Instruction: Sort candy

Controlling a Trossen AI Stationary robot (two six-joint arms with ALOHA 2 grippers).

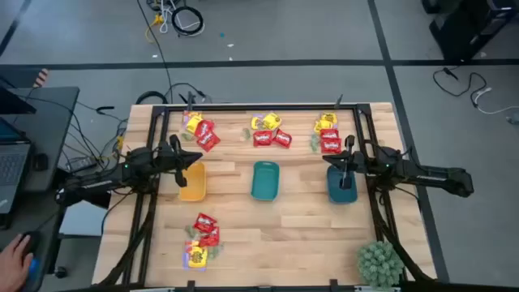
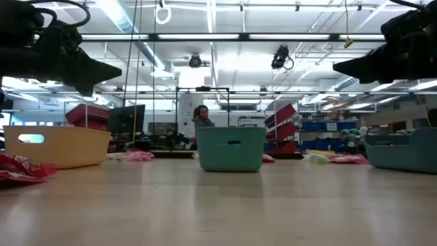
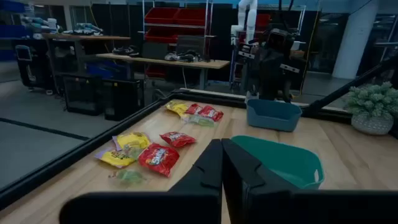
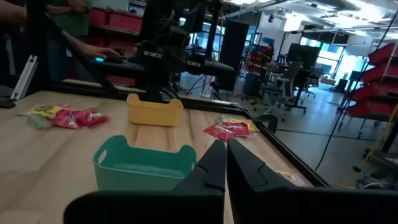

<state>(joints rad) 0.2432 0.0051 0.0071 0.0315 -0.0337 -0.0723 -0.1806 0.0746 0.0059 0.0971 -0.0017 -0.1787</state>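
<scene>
Pale wood surface (image 1: 243,235), three small trays across its middle: a yellow tray (image 1: 192,181) on the left, a teal tray (image 1: 265,180) at centre, a darker blue-teal tray (image 1: 341,185) on the right.

The candy lies in four loose clusters, none of it in a tray as far as I can see from the high view. Three clusters sit along the far edge: a far-left cluster (image 1: 200,131) of red and yellow packets, a far-centre cluster (image 1: 269,131), and a far-right cluster (image 1: 326,135) with a green piece at its edge. The fourth, a near cluster (image 1: 201,238), lies near the front edge on the left half, below the yellow tray in the high view.

I see the left gripper (image 1: 183,158) hanging above the far end of the yellow tray, jaws pressed together with nothing between them. In the left wrist view its closed fingers (image 3: 221,171) point across the surface at the teal tray, with candy off to one side, well apart from the tips.

The right gripper (image 1: 340,160) hangs over the far end of the blue-teal tray, jaws likewise closed and empty. The far-right cluster is near it, just beyond the tray. In the low view both grippers hang well above the surface, touching no candy.

A spiky green plant (image 1: 379,261) stands at the front right corner. A person's hand (image 1: 14,258) rests at a desk off the left side.
</scene>
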